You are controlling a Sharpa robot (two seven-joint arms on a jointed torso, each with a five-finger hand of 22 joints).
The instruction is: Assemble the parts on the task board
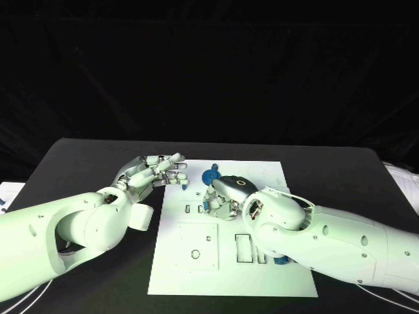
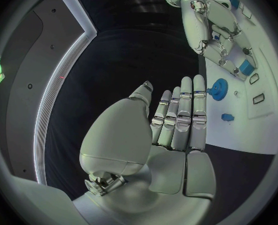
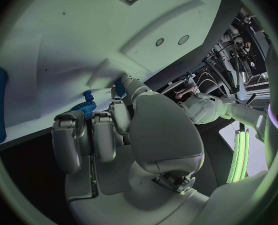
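Two hands are hovering over the far half of the white task board (image 1: 230, 261), which is lying in the middle of the black worktop (image 1: 77, 157). We are seeing the left hand (image 1: 158, 171) at the board's left edge with its fingers (image 2: 184, 116) straight, side by side and holding nothing. The right hand (image 1: 226, 196) is reaching down onto the board with its fingers (image 3: 82, 135) curled; from the left wrist view a small blue part (image 2: 246, 66) seems to be held between its thumb and fingertips. A blue gear (image 1: 211, 176) is standing on the board between the two hands, and a smaller blue peg (image 2: 227, 117) is lying near it.
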